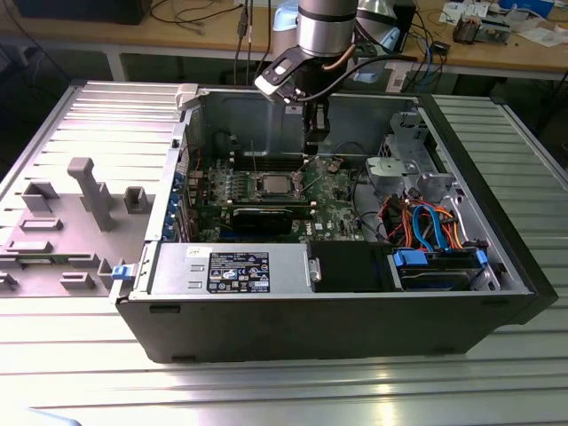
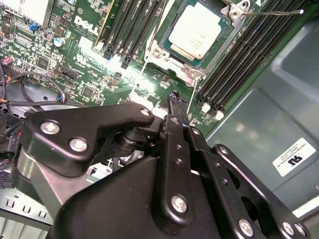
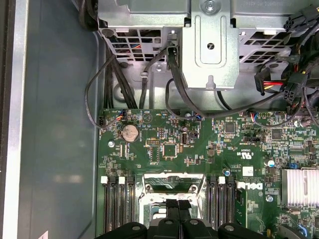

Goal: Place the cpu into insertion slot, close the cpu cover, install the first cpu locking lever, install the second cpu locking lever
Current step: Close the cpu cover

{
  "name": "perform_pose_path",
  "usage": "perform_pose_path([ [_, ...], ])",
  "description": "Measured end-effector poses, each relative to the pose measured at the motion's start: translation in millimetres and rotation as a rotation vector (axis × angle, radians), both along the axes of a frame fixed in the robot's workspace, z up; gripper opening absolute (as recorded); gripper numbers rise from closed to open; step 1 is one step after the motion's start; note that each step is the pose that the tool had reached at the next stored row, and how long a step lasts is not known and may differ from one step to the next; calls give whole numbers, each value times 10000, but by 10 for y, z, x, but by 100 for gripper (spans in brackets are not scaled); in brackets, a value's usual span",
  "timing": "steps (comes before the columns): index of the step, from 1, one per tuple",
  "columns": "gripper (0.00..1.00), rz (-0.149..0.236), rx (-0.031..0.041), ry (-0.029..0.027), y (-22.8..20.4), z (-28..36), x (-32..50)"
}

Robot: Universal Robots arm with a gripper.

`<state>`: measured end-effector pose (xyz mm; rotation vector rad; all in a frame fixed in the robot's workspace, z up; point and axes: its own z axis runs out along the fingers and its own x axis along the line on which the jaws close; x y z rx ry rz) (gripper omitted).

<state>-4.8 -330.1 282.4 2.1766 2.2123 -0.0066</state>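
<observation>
One cpu [image 2: 194,30] sits socketed in second wrist view; first wrist view shows hand [image 3: 178,204] narrowed.

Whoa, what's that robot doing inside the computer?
The robot arm is reaching its claw down into an open computer case, just over the green motherboard. The cpu already sits in place there, and the silver cpu cover stands open. The claw is shut and hovers right beside the cpu. A thin wire locking lever sticks out next to the cover; whether it is latched is hard to tell.
</observation>
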Motion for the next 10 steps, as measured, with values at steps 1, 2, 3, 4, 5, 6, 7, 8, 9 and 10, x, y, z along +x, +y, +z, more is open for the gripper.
perform_pose_path([
  [1,11,1,0,0,0,0,10],
  [2,11,-1,0,0,0,0,19],
  [3,11,-1,0,0,0,-1,61],
  [4,11,-1,-1,2,0,-1,89],
  [5,11,-2,-2,1,0,-2,113],
  [6,11,0,3,-1,1,-9,156],
  [7,11,2,3,0,1,-14,186],
  [8,11,1,-1,0,0,-21,227],
  [9,11,5,2,0,0,-32,262],
  [10,11,10,0,2,0,-44,293],
])
